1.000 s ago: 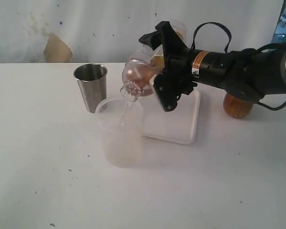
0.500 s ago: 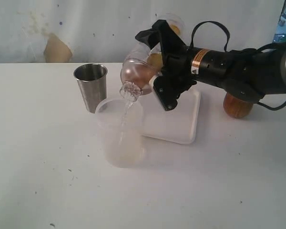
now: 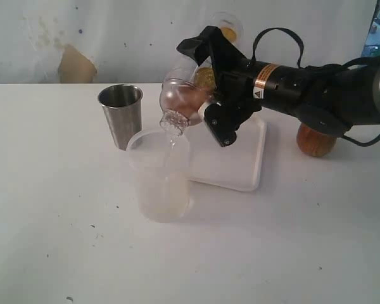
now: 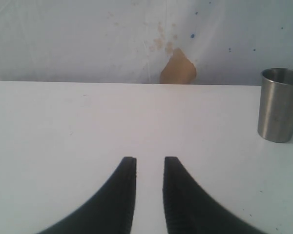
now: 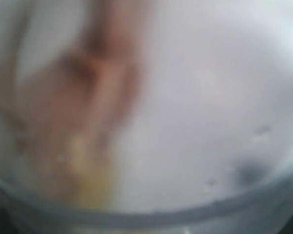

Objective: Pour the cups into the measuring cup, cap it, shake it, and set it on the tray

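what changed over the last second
The right tool, shut on the tilted see-through plastic cup, tipped it steeper, base rising, still pouring clear liquid into the pale translucent plastic beaker. The shiny steel tumbler, white rectangular tray and rounded brown wooden cup stayed put.

Table (image 3: 291, 253): white, fills the lower two thirds of the exterior frame.
Specks (image 3: 69, 298): a few dark marks on the table, lower left.
Wall (image 3: 126, 31): pale, across the top.
Stains (image 3: 47, 31): yellowish, upper left of wall.
Patch (image 3: 75, 65): tan, torn-looking, at the wall's foot, upper left.
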Controlling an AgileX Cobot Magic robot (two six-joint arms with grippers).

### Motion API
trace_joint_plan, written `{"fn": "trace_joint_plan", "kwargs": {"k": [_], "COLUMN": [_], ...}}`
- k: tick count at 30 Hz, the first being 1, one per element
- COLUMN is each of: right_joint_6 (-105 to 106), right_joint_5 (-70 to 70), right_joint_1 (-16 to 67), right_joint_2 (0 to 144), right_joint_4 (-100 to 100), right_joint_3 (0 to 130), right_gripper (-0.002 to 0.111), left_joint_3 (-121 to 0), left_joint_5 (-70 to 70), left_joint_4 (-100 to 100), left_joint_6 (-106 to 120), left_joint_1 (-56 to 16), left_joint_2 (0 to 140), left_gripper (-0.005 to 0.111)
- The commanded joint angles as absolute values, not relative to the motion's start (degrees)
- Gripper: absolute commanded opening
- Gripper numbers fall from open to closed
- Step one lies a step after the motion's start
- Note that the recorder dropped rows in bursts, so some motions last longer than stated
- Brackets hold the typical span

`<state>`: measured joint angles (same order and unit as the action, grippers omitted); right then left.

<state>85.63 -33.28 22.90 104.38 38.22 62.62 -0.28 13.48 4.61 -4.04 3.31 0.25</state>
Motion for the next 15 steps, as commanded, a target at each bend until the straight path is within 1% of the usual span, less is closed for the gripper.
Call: {"fn": "trace_joint_plan", "kwargs": {"k": [1, 12, 15], "right_joint_6": [86.0, 90.0, 90.0], "right_joint_5": [-36.5, -38.1, -41.2], "right_joint_1": [22.9, 22.9, 22.9], "right_joint_2": [103.5, 103.5, 103.5], "right_joint_4": [37.0, 37.0, 37.0], "right_joint_3": [63.4, 63.4, 63.4], "right_gripper": [0.000, 0.000, 0.000], "left_joint_3": [0.0, 0.0, 0.0], "left_joint_5": [13.3, 13.3, 13.3], "left_joint_4": [3.9, 3.9, 3.9], "left_joint_6": [-4.0, -4.0, -4.0], "left_joint_1": [3.3, 3.3, 3.3], "left_joint_2": [0.0, 0.0, 0.0], "left_gripper": [0.021, 0.021, 0.021]}}
